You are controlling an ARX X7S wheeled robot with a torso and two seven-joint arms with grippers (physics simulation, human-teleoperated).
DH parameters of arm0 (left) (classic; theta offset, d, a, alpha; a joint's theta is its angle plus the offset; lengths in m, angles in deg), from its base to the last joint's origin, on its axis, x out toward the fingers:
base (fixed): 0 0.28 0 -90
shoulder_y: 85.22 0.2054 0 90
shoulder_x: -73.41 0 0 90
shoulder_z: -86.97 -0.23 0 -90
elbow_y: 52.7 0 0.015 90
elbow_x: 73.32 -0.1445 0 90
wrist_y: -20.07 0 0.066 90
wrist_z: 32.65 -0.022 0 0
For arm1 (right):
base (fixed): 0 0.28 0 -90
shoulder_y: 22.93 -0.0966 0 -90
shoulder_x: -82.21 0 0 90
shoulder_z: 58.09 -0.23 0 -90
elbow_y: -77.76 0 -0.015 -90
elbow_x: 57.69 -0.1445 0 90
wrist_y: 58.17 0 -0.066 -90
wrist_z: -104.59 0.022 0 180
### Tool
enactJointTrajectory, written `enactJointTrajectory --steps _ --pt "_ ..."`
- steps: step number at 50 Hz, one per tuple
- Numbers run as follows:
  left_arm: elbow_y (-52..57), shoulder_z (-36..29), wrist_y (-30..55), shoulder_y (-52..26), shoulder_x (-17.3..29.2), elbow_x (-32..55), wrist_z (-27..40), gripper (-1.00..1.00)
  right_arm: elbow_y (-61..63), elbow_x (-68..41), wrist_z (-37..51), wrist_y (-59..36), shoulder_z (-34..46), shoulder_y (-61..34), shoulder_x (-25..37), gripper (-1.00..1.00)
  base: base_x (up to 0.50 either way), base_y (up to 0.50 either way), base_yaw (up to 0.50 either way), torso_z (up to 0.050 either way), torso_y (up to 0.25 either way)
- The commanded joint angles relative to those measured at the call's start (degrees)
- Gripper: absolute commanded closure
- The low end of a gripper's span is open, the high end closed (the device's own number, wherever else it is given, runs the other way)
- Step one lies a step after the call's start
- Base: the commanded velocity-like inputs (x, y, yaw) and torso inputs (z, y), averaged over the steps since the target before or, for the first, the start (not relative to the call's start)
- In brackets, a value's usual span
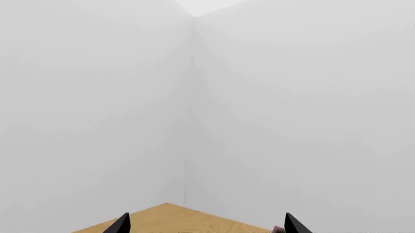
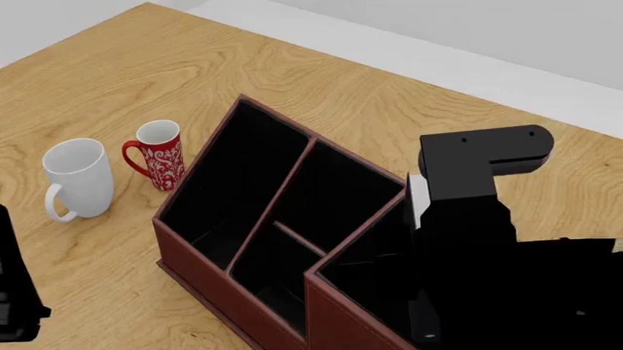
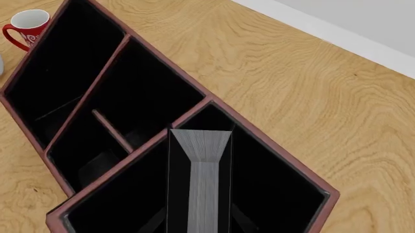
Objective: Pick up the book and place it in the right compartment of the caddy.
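The caddy (image 2: pixel 238 251) sits on the table (image 2: pixel 341 95). Two mugs (image 2: pixel 78 179) stand side by side on the table to its left. The book (image 3: pixel 204 179) is held above the right compartment (image 3: pixel 272 189), in the right arm's gripper.

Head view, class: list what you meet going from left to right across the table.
White mug → red patterned mug → long undivided bay of the caddy → bay split by a crossbar → right compartment → right arm's black gripper holding the book over it.
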Motion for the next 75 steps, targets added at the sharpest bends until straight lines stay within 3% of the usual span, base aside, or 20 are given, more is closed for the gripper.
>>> enactJointTrajectory --steps 1,49,50,75 --pt "-1.04 -0.55 -0.88 -0.10 -0.12 -0.86 -0.27 -1.00 -3.30 5.19 -2.70 -0.91 -0.09 -0.20 -1.40 1.00 0.00 0.00 0.00 0.000 0.000" --pt "-1.91 -2.11 -0.99 -0.64 0.00 -1.85 -0.03 -1.00 -10.01 9.62 -8.10 1.69 1.46 3.65 -3.46 1.00 0.00 0.00 0.00 0.000 0.001" --pt "-2.10 -2.16 -1.14 -0.66 -0.03 -1.93 -0.08 -1.00 -9.80 9.96 -7.95 1.26 1.70 3.30 -3.46 -1.00 0.00 0.00 0.00 0.000 0.000" --pt "-1.46 -2.77 -0.98 -0.50 0.21 -1.98 0.12 -1.00 -8.01 8.33 -6.40 0.75 0.66 2.24 -1.88 -1.00 0.00 0.00 0.00 0.000 0.000"
